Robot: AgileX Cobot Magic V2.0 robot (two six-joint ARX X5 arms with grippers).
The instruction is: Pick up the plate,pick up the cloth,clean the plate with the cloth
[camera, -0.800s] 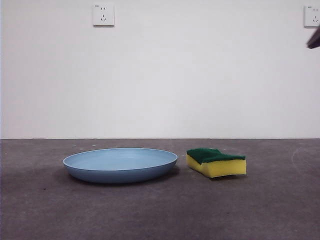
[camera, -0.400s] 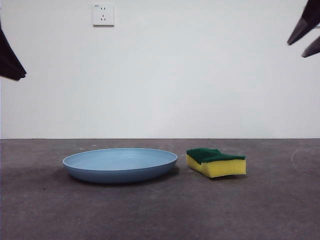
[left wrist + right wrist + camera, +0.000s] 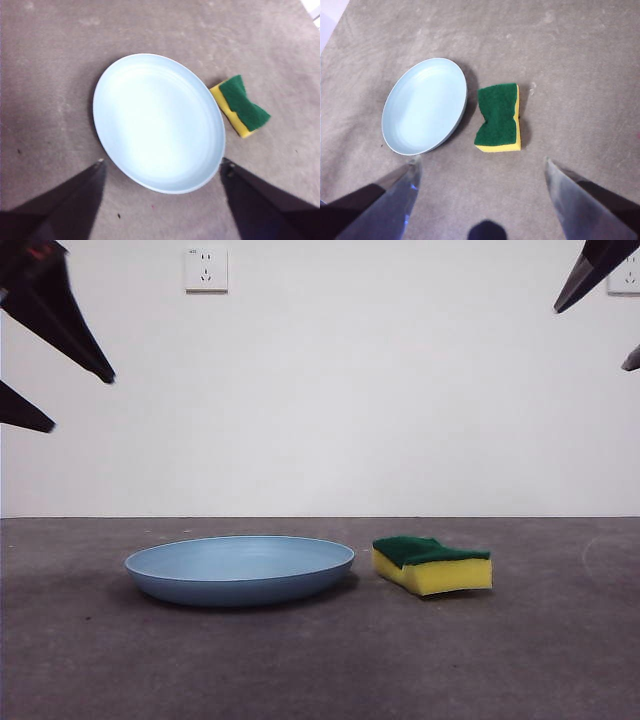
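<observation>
The plate [image 3: 240,569], light blue, round and shallow, lies flat on the grey table left of centre. Just right of it rests the cloth [image 3: 433,563], a yellow sponge block with its green scouring face up. High at the upper left, my left gripper [image 3: 68,400] hangs open above the plate [image 3: 157,121], holding nothing. My right gripper [image 3: 598,332] is open at the upper right, high up to the right of the cloth [image 3: 499,117], with the plate [image 3: 424,112] beside it. Neither gripper touches anything.
A white wall with a power socket [image 3: 206,270] stands behind the table. The grey table surface [image 3: 320,660] stretches in front of and around both objects.
The left arm has come further into the front view from the top left corner, lowering and moving inward. The plate and the cloth have not moved.
</observation>
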